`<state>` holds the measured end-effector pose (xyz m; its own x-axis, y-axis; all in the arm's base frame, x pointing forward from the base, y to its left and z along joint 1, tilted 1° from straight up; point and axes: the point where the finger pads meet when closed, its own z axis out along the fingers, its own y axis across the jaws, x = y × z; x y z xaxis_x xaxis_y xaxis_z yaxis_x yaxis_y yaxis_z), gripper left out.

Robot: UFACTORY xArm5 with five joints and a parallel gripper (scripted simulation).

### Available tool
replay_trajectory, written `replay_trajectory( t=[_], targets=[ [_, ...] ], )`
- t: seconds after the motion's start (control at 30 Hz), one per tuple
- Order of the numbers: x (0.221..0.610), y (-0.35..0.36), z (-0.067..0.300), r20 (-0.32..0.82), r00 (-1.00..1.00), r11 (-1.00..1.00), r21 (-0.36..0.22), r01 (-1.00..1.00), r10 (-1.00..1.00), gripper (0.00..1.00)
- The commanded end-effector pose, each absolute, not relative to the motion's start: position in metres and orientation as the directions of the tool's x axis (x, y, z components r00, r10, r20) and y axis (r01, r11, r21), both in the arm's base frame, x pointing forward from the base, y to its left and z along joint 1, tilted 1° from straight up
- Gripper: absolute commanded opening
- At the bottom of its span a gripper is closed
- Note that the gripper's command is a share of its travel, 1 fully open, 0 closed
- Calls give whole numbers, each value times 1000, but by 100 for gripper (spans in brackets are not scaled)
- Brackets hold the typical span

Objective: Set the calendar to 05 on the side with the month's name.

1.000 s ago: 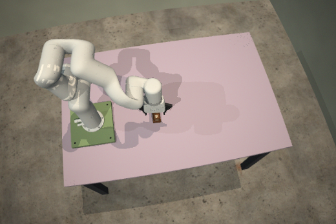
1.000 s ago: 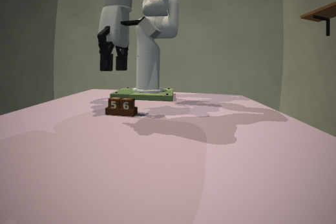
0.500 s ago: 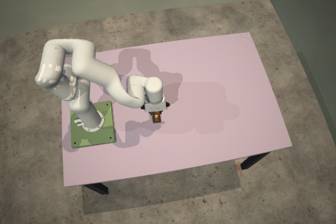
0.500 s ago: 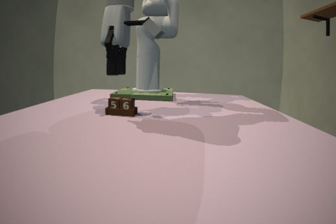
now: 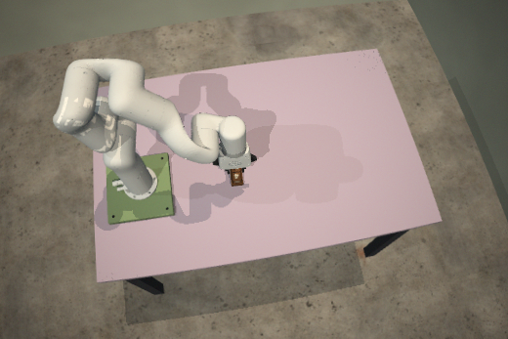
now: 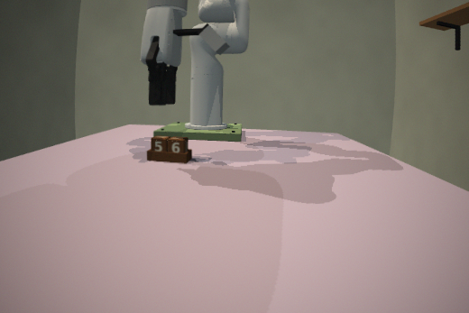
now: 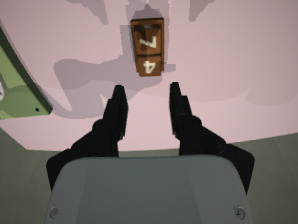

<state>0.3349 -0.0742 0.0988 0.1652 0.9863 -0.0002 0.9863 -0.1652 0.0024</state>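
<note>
A small brown tray (image 6: 170,155) sits flat on the pink table and holds two brown cubes side by side. In the exterior view the left cube (image 6: 158,145) shows a 5 and the right cube (image 6: 176,146) shows a 6, both upright. In the wrist view their tops read 7 (image 7: 148,40) and 4 (image 7: 149,66). My gripper (image 6: 161,96) hangs well above the tray, over its left part, pointing down. Its fingers stand half apart with nothing between them. In the top view the tray (image 5: 237,179) peeks out below the wrist.
The arm's green base plate (image 6: 198,132) lies just behind the tray in the exterior view, and to its left in the top view (image 5: 140,188). A wooden wall shelf (image 6: 444,19) hangs far right, off the table. The table's front edge (image 5: 264,256) is some way from the tray.
</note>
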Motion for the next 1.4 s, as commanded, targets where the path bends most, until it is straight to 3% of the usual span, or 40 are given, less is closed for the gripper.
replay_trajectory(
  t=[0.0, 1.37],
  targets=[
    [336, -74, 100, 0, 165, -165, 6, 986, 986, 47],
    [336, -75, 69, 0, 165, -165, 6, 986, 986, 47]
  ],
)
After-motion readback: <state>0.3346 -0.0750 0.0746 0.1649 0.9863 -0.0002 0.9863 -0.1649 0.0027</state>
